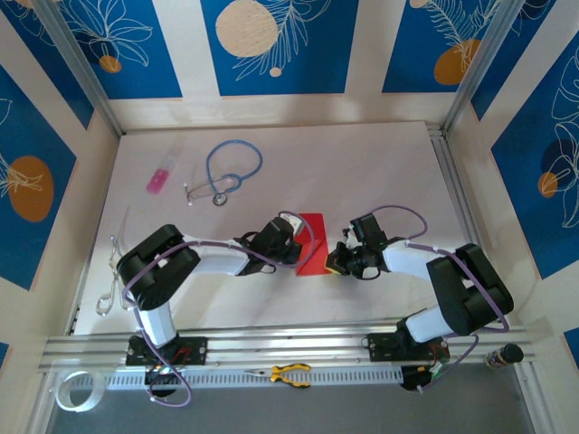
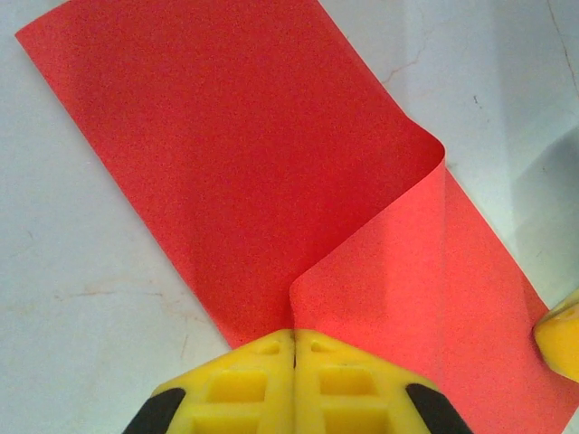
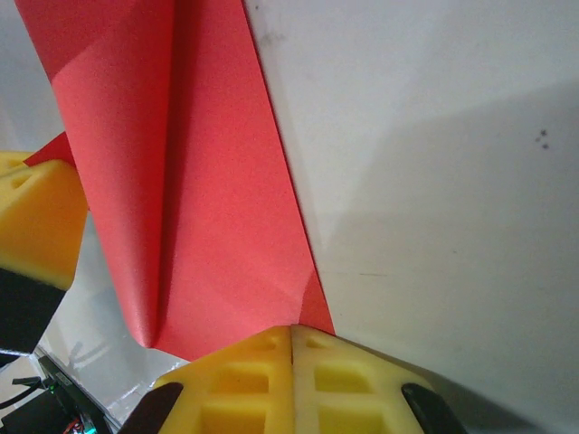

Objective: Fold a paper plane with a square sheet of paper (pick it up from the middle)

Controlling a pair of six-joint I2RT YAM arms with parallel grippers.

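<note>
Lightness is the main trait here: the square sheet of paper (image 1: 313, 237) looks thin and limp. It should crease readily, tear if the arms pull apart, and slide on the smooth table (image 1: 380, 172).

It lies mid-table between the arms, with one flap curled over in a soft, unpressed roll. The left gripper (image 2: 294, 348) is closed tight on the sheet's left edge where that flap begins. The right gripper (image 3: 292, 339) is likewise closed, nipping the near right corner. Edge and corner pinches like these seem the safest holds.

Open room lies to the far and right of the sheet. The stethoscope (image 1: 228, 170) and the small pink item (image 1: 158, 179) sit well apart at far left.
</note>
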